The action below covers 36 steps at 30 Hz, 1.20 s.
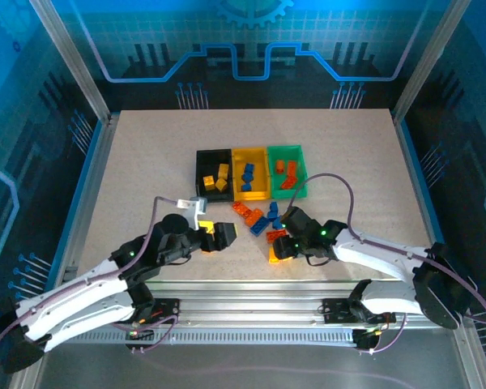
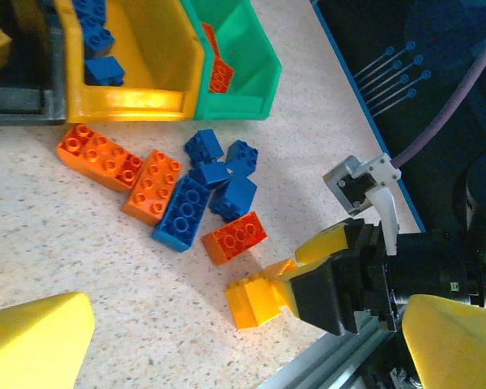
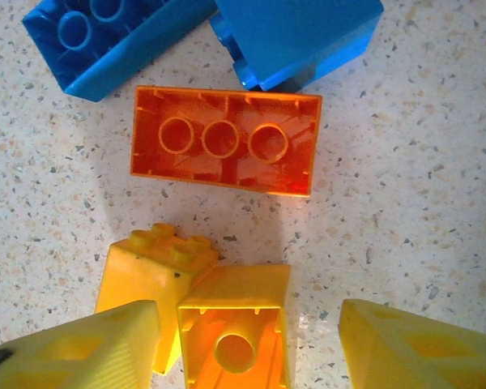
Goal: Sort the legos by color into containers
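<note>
Three joined containers stand mid-table: a black one [image 1: 202,158] with yellow legos, a yellow one [image 1: 262,160] with blue legos, a green one [image 1: 298,154] with orange-red legos. Loose orange [image 2: 101,154] and blue legos [image 2: 182,212] lie in front of them. My right gripper [image 3: 247,324] is low over two yellow legos, one studded [image 3: 150,271] and one hollow side up [image 3: 236,332]. Its left finger [image 3: 81,348] overlaps the studded one, and a gap remains by its right finger [image 3: 421,348]. An orange-red lego [image 3: 225,139] lies just beyond. My left gripper [image 1: 223,235] hovers open and holds nothing.
The table's near edge and metal rail [image 2: 332,365] run close in front of the yellow legos. Blue-lit enclosure walls ring the table [image 1: 146,162]. A cable [image 1: 340,182] loops over the table by the green container.
</note>
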### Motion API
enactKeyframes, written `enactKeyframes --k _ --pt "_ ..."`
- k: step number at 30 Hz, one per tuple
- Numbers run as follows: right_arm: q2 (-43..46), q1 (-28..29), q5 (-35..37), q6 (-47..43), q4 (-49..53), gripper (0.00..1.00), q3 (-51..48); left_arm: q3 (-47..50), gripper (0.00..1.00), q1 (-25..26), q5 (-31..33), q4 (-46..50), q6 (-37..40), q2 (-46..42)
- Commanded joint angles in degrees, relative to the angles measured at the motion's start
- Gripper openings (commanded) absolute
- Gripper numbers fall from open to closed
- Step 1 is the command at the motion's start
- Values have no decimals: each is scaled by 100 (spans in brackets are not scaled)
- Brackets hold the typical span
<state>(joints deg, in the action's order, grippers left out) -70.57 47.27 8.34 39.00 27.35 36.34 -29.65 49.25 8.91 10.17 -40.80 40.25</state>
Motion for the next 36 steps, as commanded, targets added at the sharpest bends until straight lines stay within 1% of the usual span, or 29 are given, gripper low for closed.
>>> enactKeyframes --k 1,5,9,13,17,19,23,27,30,33,36 --pt "-90 79 52 89 48 56 -105 192 99 18 372 454 -169 -248" --pt "-201 115 172 117 165 51 -78 149 99 16 503 644 -149 -272" --pt "-192 120 351 160 245 41 -74 92 99 15 594 707 -113 -288" --pt "100 140 474 61 330 32 18 66 99 15 681 786 -111 -303" --pt "493 169 584 -357 662 29 592 29 99 14 975 1142 -112 -413" --pt "356 168 544 -585 709 29 1086 79 99 10 1213 1360 -173 -572" --pt "-512 184 507 -827 384 30 2181 220 99 5 1368 1577 -233 -933" --pt "-1782 162 576 -987 -21 30 3349 190 99 5 1612 1975 -342 -1120" --pt "-2747 158 465 -1099 -63 30 4382 152 99 -4 1790 2288 -439 -1205" --pt "-3597 119 384 -1119 -59 30 5347 173 99 -12 1769 2425 -455 -1350" --pt "-4402 64 505 -1072 132 30 6319 269 99 -21 1753 2470 -506 -1517"
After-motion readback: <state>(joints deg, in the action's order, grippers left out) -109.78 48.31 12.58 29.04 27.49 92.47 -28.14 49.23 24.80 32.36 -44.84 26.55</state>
